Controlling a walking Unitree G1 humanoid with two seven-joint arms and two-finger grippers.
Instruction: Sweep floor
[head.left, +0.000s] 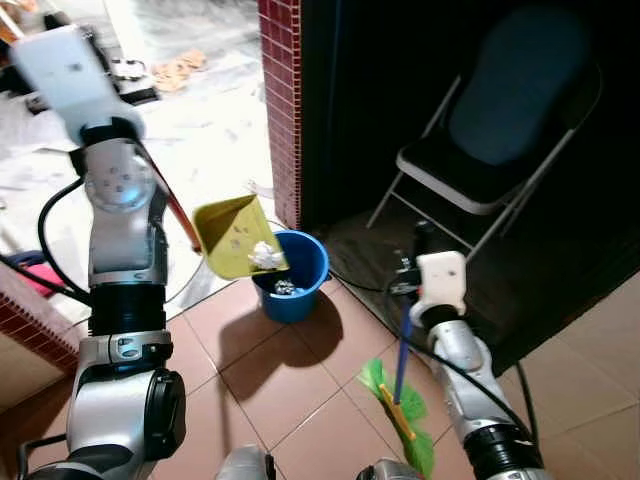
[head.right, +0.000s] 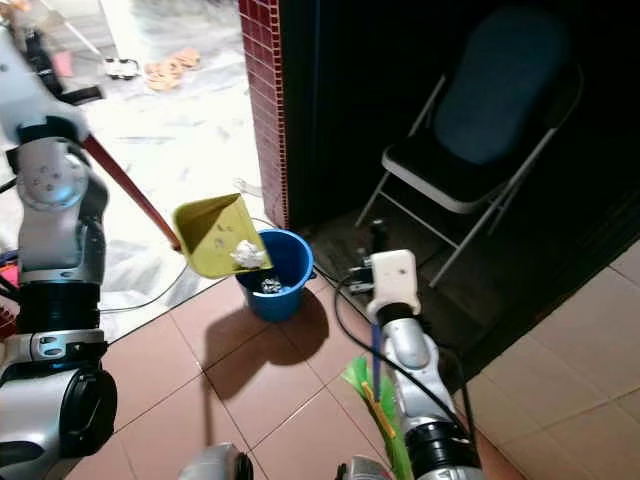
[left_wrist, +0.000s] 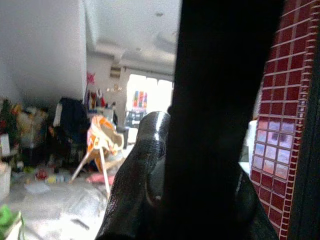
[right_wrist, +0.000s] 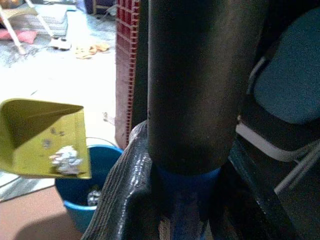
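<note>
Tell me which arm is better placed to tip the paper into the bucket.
Left. It holds the dustpan tilted over the bucket, paper at its lip. The right arm holds the broom on the floor.

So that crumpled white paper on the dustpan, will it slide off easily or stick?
The crumpled paper looks light and loose, so it should slide. It already sits at the lip of the tilted yellow dustpan, over the blue bucket. Being light, it might drift off target.

One dustpan (head.left: 232, 234), one bucket (head.left: 298, 276), one broom (head.left: 398, 396), one folding chair (head.left: 500, 140).
</note>
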